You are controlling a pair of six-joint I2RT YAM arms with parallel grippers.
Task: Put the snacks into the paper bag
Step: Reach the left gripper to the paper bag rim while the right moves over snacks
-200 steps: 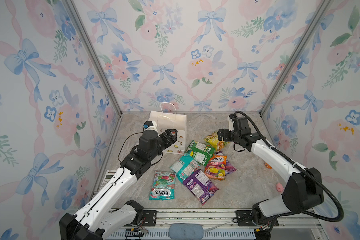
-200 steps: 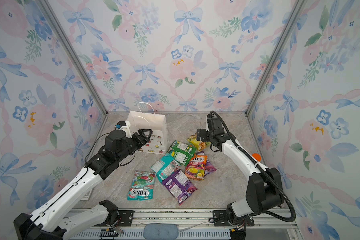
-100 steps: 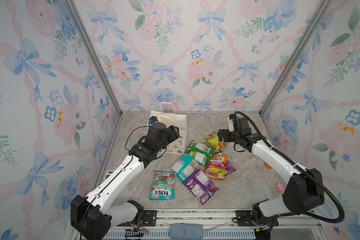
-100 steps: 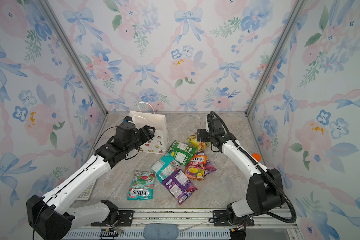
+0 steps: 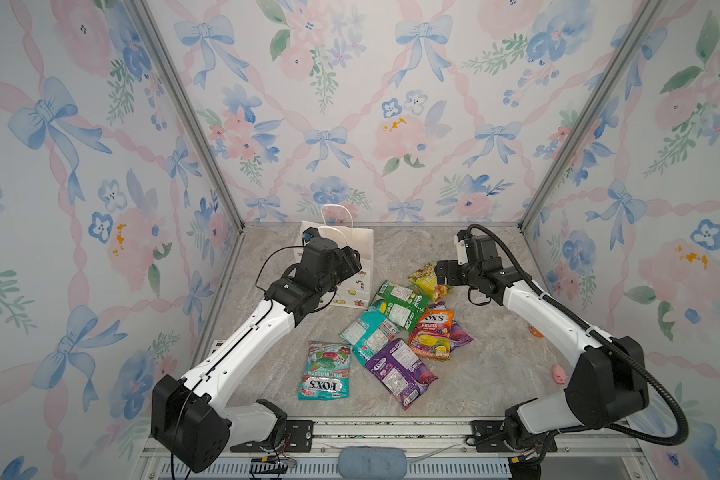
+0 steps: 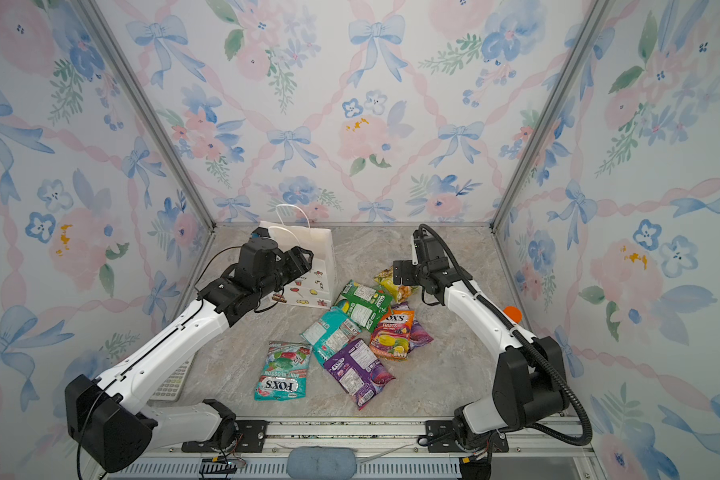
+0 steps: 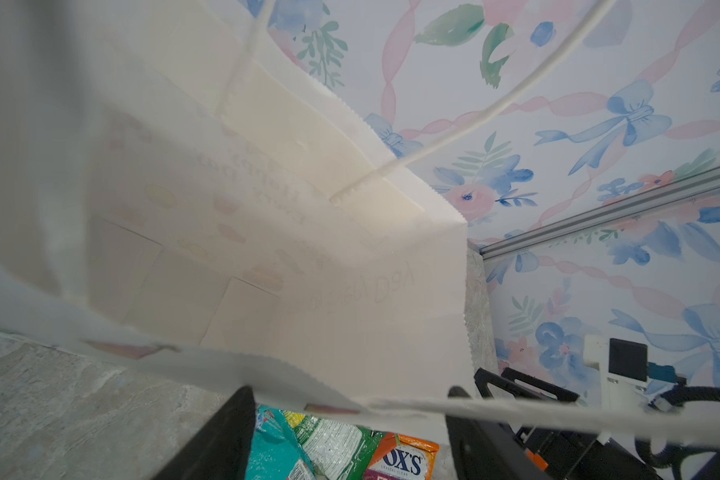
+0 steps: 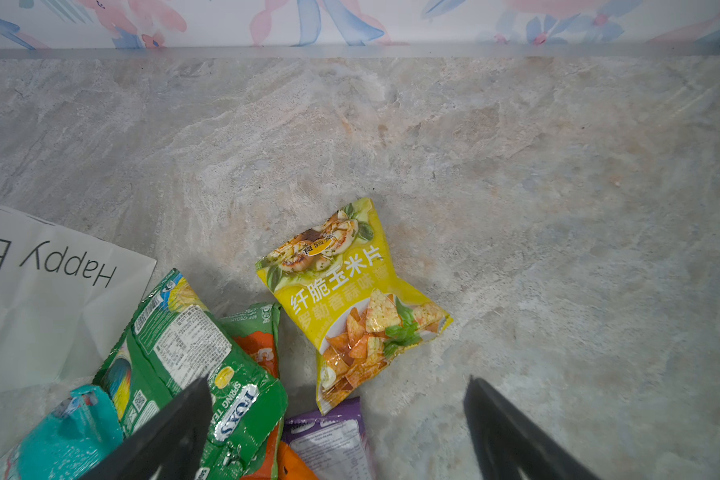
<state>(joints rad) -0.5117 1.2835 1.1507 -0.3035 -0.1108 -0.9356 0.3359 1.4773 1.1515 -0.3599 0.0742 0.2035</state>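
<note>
White paper bag [image 5: 364,241] w/ multicolour drawings, blk lettering, teal packet [image 5: 325,372], green packet [image 5: 398,301], purple packet [image 5: 400,374], orange-purple packet [image 5: 431,336], yellow chip bag [image 8: 350,299], grey marbled counter [image 5: 474,374], walls [image 5: 350,104] w/ blue bows, pink ribbons

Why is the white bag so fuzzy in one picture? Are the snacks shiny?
Left wrist view: the paper bag is very close to the lens, so its near rim is smeared; right wrist view: the yellow chip bag is sharp, the green packet shows white glare; both top views: even light, soft shadows.
</note>
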